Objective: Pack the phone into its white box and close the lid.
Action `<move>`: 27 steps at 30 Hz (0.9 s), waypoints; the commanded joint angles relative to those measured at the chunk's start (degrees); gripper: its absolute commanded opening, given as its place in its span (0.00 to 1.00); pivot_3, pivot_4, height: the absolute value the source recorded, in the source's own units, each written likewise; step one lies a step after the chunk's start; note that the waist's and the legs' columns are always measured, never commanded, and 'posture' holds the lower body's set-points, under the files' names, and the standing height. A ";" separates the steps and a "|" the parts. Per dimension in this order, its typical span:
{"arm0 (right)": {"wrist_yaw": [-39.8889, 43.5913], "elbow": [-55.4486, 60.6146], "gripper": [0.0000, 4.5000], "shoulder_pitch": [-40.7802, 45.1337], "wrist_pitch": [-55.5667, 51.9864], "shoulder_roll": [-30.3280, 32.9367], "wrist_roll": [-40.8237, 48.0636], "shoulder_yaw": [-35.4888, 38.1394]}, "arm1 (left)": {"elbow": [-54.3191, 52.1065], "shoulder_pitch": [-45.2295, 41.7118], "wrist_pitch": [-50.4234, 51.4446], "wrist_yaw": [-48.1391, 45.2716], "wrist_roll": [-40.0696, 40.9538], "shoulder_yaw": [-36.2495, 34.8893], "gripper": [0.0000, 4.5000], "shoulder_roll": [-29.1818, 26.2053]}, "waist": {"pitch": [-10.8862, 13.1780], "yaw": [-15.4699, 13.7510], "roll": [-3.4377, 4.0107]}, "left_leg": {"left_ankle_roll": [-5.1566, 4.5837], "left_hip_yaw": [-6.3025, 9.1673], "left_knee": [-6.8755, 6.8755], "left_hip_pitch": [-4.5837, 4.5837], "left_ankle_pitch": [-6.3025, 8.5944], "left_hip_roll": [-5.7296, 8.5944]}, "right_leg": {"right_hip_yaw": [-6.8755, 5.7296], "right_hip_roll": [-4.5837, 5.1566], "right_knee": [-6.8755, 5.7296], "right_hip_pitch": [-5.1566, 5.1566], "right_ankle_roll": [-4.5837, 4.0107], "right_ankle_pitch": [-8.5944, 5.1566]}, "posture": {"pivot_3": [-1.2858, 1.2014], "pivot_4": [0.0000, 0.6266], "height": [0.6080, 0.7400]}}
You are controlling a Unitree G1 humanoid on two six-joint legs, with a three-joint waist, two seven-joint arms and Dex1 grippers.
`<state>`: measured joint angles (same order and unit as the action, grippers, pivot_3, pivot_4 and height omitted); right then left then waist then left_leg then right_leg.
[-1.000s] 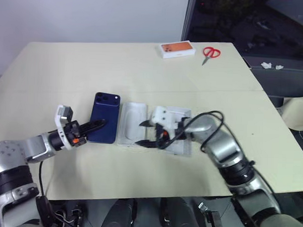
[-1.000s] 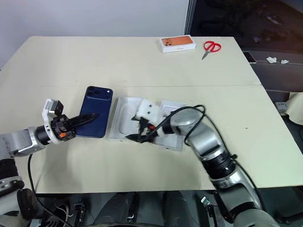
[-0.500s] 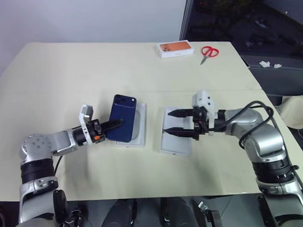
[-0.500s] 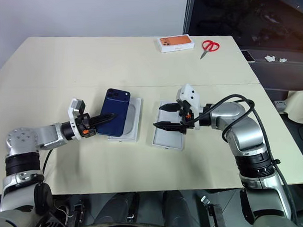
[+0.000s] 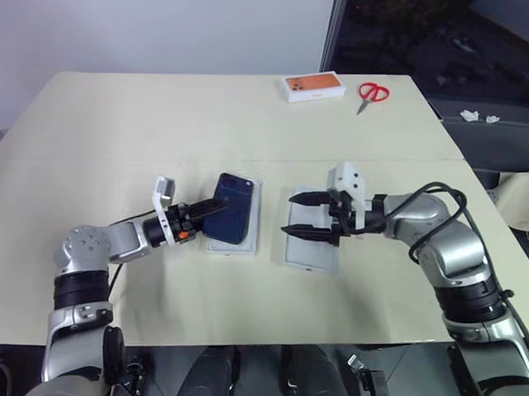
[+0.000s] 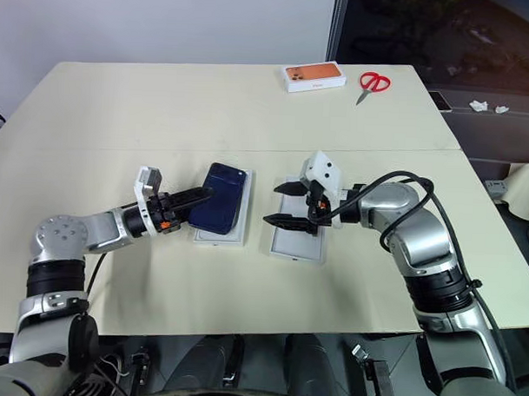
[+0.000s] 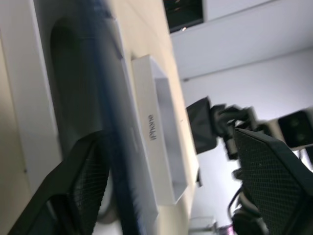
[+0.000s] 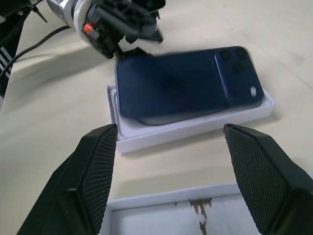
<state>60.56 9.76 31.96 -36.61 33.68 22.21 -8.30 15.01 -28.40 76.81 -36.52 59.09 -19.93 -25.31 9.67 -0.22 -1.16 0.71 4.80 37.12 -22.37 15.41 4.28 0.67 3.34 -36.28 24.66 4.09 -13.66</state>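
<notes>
The dark navy phone (image 5: 232,216) lies askew on top of the white box (image 5: 250,245), a shallow tray with an oval recess, and overhangs its left side. My left gripper (image 6: 197,206) is open at the phone's left edge, its fingers spread on either side. To the right lies the lid (image 5: 313,252), open side up, with iPhone lettering on its side and a brown mark on its floor (image 8: 195,218). My right gripper (image 5: 287,214) hovers open over the lid's left end and points toward the phone (image 8: 186,83), holding nothing.
A small orange-topped box (image 5: 313,87) and red scissors (image 5: 372,91) lie at the far right of the beige table (image 5: 119,132). The box and lid sit side by side near the table's front half, a hand's width apart.
My left gripper carried the phone from beside the box to over it and has now opened, leaving the phone on top. My right gripper stayed open and drew back to the lid.
</notes>
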 commanded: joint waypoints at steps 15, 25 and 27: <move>-6.20 -4.08 0.81 3.82 4.98 -5.22 -2.97 -0.53 | -10.32 0.97 -1.40 -2.50 1.33 -4.52 0.93 -7.58 | 0.02 -0.01 -0.01 | 0.00 0.01 -0.02 -0.01 0.00 -0.01 | -0.01 -0.01 0.01 0.02 0.00 0.00 | 0.52 0.24 1.00; -11.19 -8.49 0.81 5.31 9.54 -10.84 -10.29 -6.72 | -20.01 4.81 -17.88 -5.36 -11.17 6.58 0.93 -8.84 | 0.02 0.02 0.01 | 0.01 -0.03 -0.03 -0.01 0.00 0.00 | 0.02 -0.01 0.02 0.02 -0.02 0.01 | 0.52 0.24 1.00; -11.04 -9.63 0.81 5.85 10.57 -10.99 -11.10 -7.04 | -19.38 4.99 -19.62 -5.89 -12.00 7.22 0.93 -8.51 | 0.03 0.01 0.02 | 0.00 -0.03 -0.03 -0.01 0.00 0.00 | 0.02 -0.01 0.03 0.03 -0.02 0.01 | 0.52 0.24 1.00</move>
<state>49.56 -0.43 36.12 -27.82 22.86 11.52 -15.90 -3.34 -22.89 59.33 -41.40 47.76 -12.29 -33.53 9.70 -0.21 -1.14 0.71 4.77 37.09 -22.38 15.41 4.28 0.69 3.33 -36.25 24.69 4.07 -13.65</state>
